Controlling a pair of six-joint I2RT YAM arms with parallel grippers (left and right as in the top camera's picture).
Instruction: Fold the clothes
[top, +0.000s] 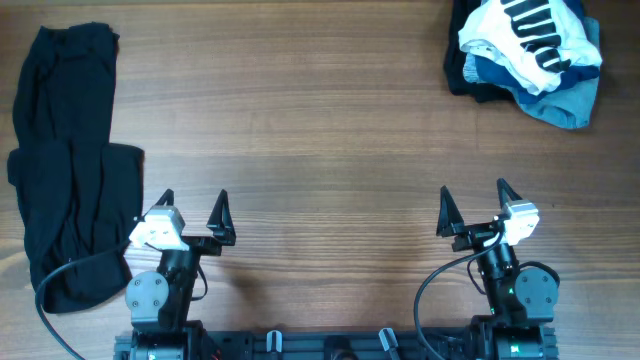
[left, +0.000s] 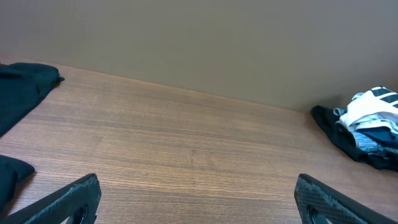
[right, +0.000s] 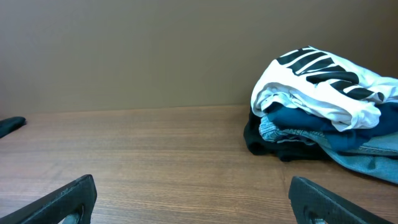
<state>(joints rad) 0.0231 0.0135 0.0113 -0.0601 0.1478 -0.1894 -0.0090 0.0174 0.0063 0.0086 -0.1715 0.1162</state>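
Wood-grain brown, the desk fills the overhead view and carries everything else. The long black garment lies along its left edge, stretched from the far corner down toward the near side, its lower part just beside the left arm. In the far right corner sits a heap of clothing. The white shirt with bold black stripes is crumpled on top of it, well apart from both arms. From the right wrist view the shirt rests on a dark-blue garment, with a light-blue garment spilling out to the right beneath it. The left wrist view shows the same heap small at its right edge, the shirt uppermost.

The right arm stands at the near edge, opposite its partner. The left jaws are spread wide, holding nothing, and point out over bare wood. The right jaws are likewise spread wide and hold nothing, with the heap far ahead of them.
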